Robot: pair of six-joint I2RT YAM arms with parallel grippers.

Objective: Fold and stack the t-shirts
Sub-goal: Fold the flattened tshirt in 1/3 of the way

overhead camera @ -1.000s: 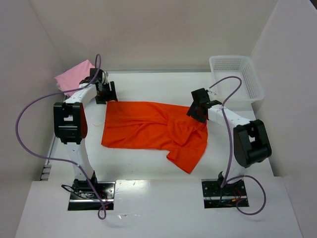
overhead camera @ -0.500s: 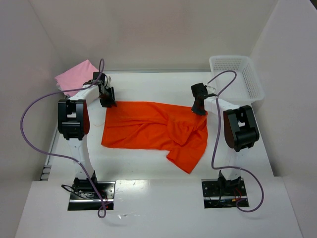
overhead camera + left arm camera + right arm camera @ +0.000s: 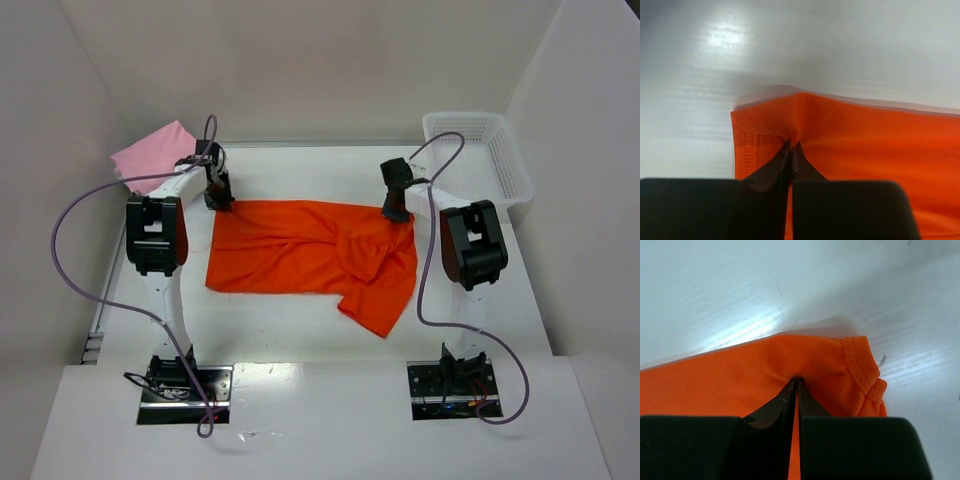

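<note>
STEP, likely dragging the t-shirt by its far edge toward the back of the surface: left fingers [image 3: 771,175] and right fingers [image 3: 774,412] each clamped on a far corner of the orange t-shirt [image 3: 300,255], lying mid surface [image 3: 280,330]; best pull both level, cloth taut | COUNT: surface 1; orange t-shirt 1; basket [image 3: 520,170] 1, far right; pink t-shirt [image 3: 150,152] 1, far left

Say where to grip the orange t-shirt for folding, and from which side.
Probably its two far corners, from above, one end effector each: the far edge of the orange t-shirt lies straight and flat, while its near right part is bunched. The left end effector and right end effector are shut there now.
</note>
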